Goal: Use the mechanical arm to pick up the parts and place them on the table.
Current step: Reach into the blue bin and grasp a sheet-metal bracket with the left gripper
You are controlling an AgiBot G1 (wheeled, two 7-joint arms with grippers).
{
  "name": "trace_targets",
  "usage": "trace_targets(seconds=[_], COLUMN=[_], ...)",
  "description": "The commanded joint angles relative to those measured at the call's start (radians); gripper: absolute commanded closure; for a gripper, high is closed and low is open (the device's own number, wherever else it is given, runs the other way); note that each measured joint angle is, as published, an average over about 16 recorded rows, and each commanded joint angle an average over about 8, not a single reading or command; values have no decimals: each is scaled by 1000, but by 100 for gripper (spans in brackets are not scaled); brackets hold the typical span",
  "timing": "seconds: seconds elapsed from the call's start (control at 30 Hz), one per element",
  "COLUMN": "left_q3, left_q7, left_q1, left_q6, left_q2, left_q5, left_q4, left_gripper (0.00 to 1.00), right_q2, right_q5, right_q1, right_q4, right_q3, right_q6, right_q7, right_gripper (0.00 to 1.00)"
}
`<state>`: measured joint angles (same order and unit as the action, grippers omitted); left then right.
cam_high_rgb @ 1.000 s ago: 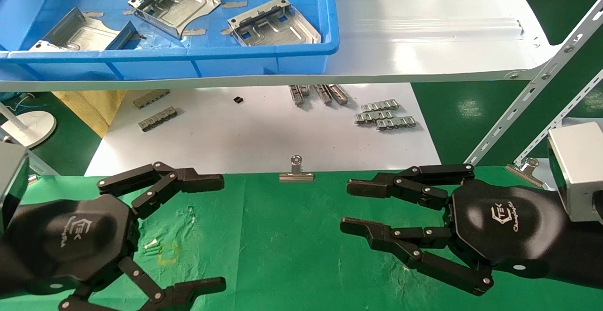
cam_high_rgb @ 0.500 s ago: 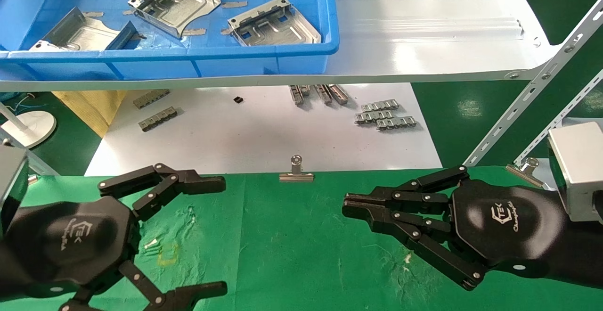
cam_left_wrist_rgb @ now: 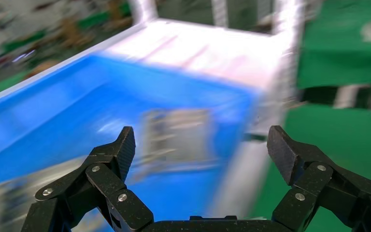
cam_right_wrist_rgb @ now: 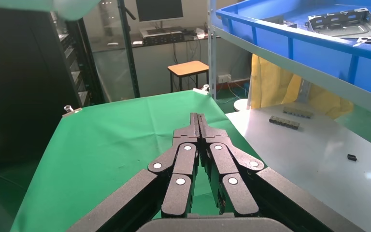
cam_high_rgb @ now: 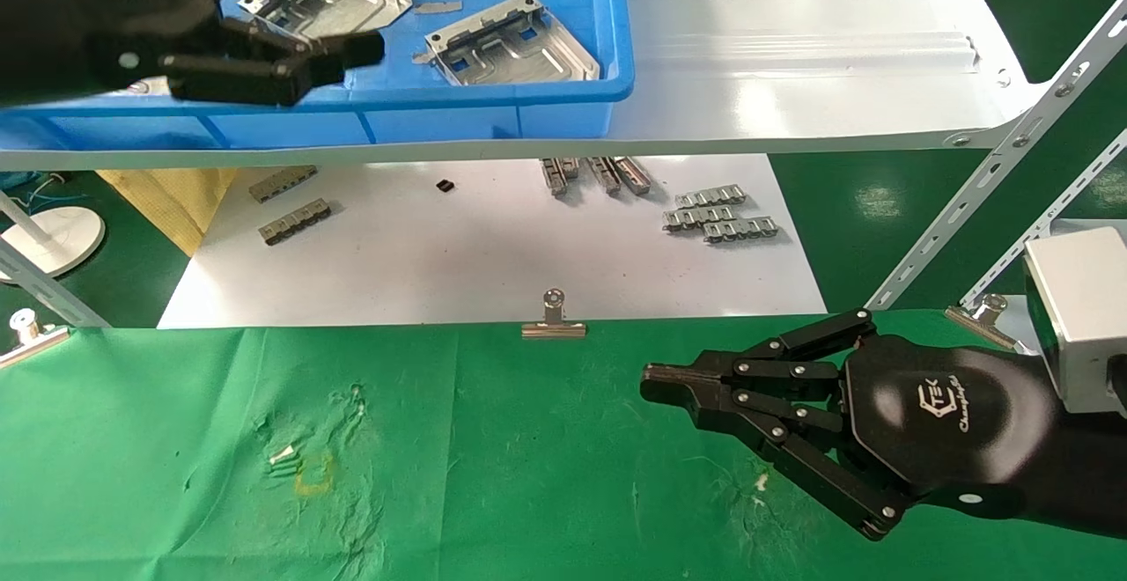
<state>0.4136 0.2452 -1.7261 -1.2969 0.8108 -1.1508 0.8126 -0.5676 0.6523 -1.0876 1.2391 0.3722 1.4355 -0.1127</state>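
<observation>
Silver stamped parts lie in a blue tray [cam_high_rgb: 493, 92] on the upper shelf: one [cam_high_rgb: 357, 2] and one to its right [cam_high_rgb: 511, 40]; a third at the tray's left end is mostly hidden behind my left hand. My left gripper [cam_high_rgb: 321, 4] is open and empty, raised over the tray's front left, its fingers astride the first part without touching it. It shows open in the left wrist view [cam_left_wrist_rgb: 203, 145], with a blurred part [cam_left_wrist_rgb: 176, 133] beyond. My right gripper [cam_high_rgb: 651, 381] is shut and empty, high over the green table [cam_high_rgb: 493, 458], as its wrist view shows [cam_right_wrist_rgb: 198, 118].
The glossy white shelf [cam_high_rgb: 792, 79] carries the tray. Below it, a white sheet [cam_high_rgb: 493, 255] holds small grey linked strips [cam_high_rgb: 718, 216]. A binder clip [cam_high_rgb: 553, 321] sits on the table's far edge. Slanted perforated shelf braces [cam_high_rgb: 995, 167] stand at the right.
My left arm has swung up from the green table to the blue tray, jaws still open. My right gripper closed its fingers about half a second ago and has stayed in place.
</observation>
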Motion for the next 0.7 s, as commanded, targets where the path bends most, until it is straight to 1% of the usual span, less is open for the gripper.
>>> trace_targets(seconds=[0.03,0.17,0.2,0.3,0.43,0.47,0.7], left_q3=[37,81,91,118,146,151,170], left_q7=[-5,-33,-37,-44,-46,-47,-55], left_q1=[-99,-210,-230,-278,-322,-330,-365], left_q6=[24,157,190,276,339,348,379], left_q2=[49,141,162,219,271,281,317], left_q5=[-84,-198,-221,-278,-327,-335,-365], left_q4=[-125,-339,-384,-497,-605,-626,-721], left_gripper=[0,0,7,44,94,100,100], right_q2=[0,0,0,0,0,0,0], right_q5=[0,0,0,0,0,0,0], right_q1=[0,0,0,0,0,0,0], right_q4=[0,0,0,0,0,0,0], right_q3=[0,0,0,0,0,0,0], right_q6=[0,0,0,0,0,0,0], right_q7=[0,0,0,0,0,0,0], right_gripper=[100,100,100,100,100,100,100])
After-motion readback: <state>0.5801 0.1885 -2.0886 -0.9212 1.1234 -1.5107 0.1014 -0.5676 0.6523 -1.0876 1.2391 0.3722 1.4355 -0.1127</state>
